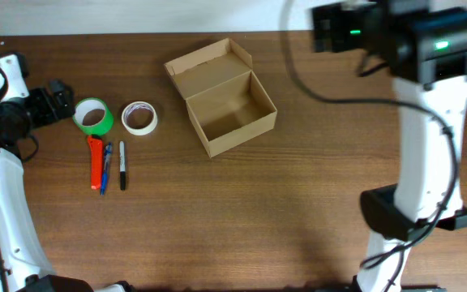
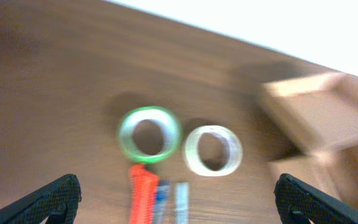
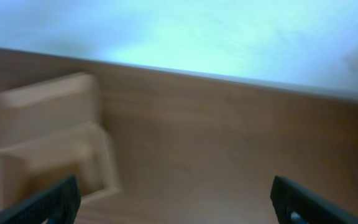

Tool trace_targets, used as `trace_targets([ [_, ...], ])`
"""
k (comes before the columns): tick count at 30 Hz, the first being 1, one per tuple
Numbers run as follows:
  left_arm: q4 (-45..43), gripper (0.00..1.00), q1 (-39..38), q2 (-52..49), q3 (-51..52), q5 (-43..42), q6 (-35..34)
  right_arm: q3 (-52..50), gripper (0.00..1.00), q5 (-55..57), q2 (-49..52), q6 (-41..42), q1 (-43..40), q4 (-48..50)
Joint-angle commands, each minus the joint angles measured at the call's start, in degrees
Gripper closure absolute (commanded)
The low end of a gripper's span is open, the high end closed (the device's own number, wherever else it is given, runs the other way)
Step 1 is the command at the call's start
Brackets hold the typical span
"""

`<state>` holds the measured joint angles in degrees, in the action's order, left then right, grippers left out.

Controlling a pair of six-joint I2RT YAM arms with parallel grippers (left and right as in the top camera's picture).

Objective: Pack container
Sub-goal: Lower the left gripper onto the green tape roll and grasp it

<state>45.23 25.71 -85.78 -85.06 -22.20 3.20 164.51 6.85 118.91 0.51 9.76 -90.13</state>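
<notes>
over the table (image 1: pixel 298 219), the left gripper (image 2: pixel 179 200) and right gripper (image 3: pixel 176 202) are both gaping wide, seemingly gripping nothing, the container (image 1: pixel 235 138) lying open.

A dark brown wood-grain counter (image 1: pixel 242 235) fills the overhead view, evenly lit with only soft shadows. Beyond its far edge runs a plain pale surface (image 1: pixel 136 15). It looks white in the left wrist view and bluish in the right, both blurred.
</notes>
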Motion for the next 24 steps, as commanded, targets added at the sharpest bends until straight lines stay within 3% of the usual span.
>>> trace_targets([
  [1, -0.13, 0.00, -1.62, -0.37, -1.29, -16.65, -0.59, -0.46, 0.01, -0.26, 2.01, 4.70, -9.31, -3.28],
  [5, -0.09, 0.00, -6.86, -0.59, -1.29, -14.80, -0.61, -0.46, 0.01, -4.96, 2.40, 6.38, -20.76, -4.00],
  [11, 1.55, 0.00, -14.99, -0.90, -1.29, 4.11, -4.15, -0.46, 0.01, -14.43, 2.49, 7.52, -34.64, -4.50],
  [14, 4.33, 0.00, -16.68, -2.19, -1.29, 10.43, -5.57, -0.46, 0.01, -14.36, 2.49, 7.52, -37.35, -4.85],
  [19, 12.24, 0.23, -17.49, -8.33, -1.31, 13.22, -5.42, -0.46, 0.01, -14.16, 2.49, 7.50, -38.38, -5.07],
  [24, 15.13, 0.24, -17.40, -13.68, -1.92, 13.86, -3.34, -0.46, 0.01, -14.16, 2.49, 7.50, -38.34, -5.07],
])
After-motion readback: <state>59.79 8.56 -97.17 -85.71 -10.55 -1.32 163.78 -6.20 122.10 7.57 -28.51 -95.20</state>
